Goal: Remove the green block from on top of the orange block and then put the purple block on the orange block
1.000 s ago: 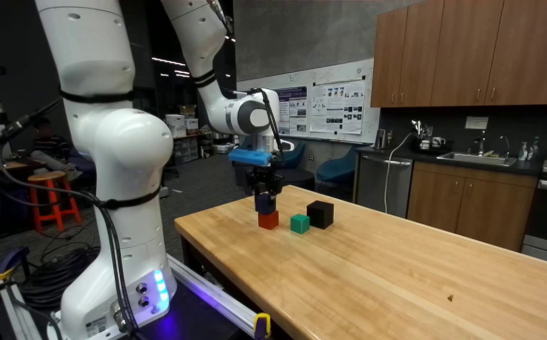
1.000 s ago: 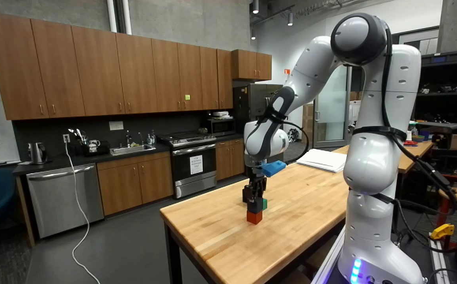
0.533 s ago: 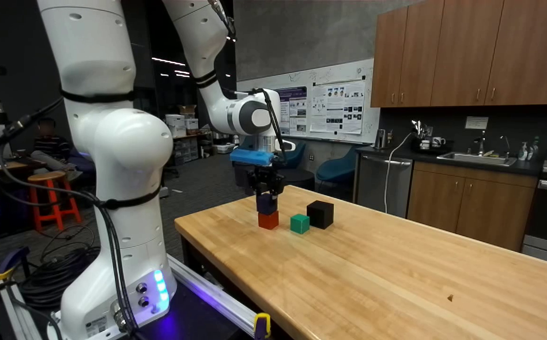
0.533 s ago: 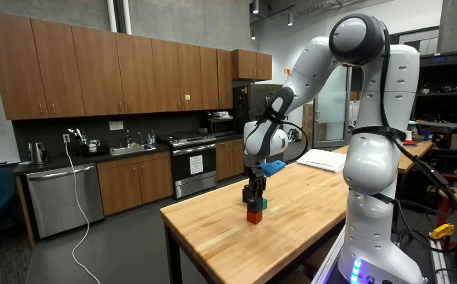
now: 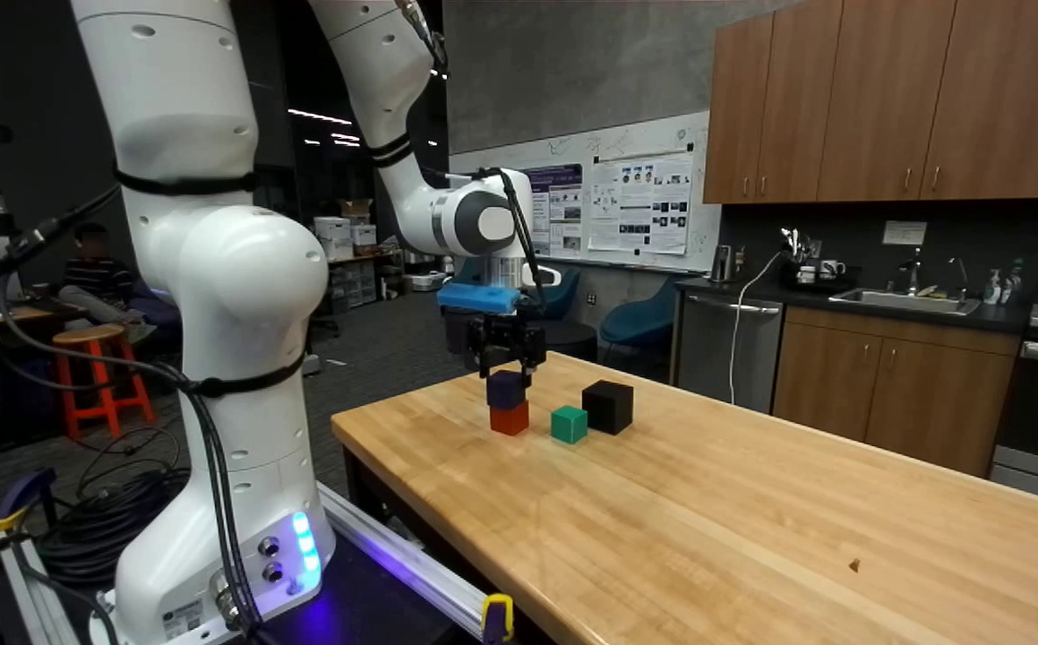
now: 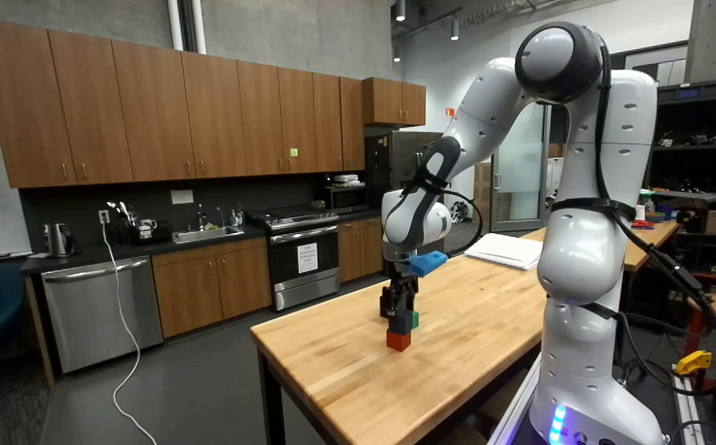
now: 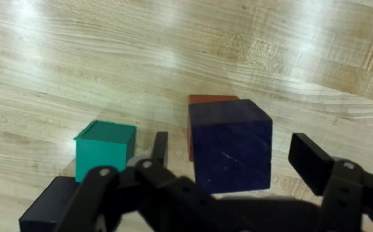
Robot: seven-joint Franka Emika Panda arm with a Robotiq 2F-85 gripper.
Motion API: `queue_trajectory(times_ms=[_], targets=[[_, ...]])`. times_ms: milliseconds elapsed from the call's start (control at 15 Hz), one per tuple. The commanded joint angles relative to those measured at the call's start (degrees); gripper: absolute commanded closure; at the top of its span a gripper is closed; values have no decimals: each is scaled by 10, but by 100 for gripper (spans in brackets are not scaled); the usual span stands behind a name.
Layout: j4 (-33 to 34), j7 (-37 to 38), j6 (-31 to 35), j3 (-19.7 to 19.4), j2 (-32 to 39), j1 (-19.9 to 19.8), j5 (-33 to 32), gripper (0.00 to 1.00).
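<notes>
The purple block (image 7: pixel 231 151) stands upright on the orange block (image 5: pixel 510 418), the green block (image 5: pixel 570 425) apart on the surface (image 5: pixel 662 502). It lies between the parted jaws of the tool (image 7: pixel 233 158), a gap on either side; straight upward withdrawal presumably follows. A cube, it shows no long axis; its faces sit roughly square to the jaws.

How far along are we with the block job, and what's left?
Looks done: the bright green cube sits on the wooden tabletop, and the dark purple cube rests on the red-orange cube in both exterior views. In hand: the release; the black end effector straddles the dark purple cube, open, with gaps on both sides in the wrist view. Left: probably just lifting the black end effector clear.
</notes>
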Motion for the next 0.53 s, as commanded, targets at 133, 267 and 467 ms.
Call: queue_trajectory(times_ms=[133,267,467], targets=[[9,-14,-42,-6,-50,2,18,0],[13,-19,-72,-9,-74,3,31,0],[22,-36,-137,-18,-113,8,62,0]])
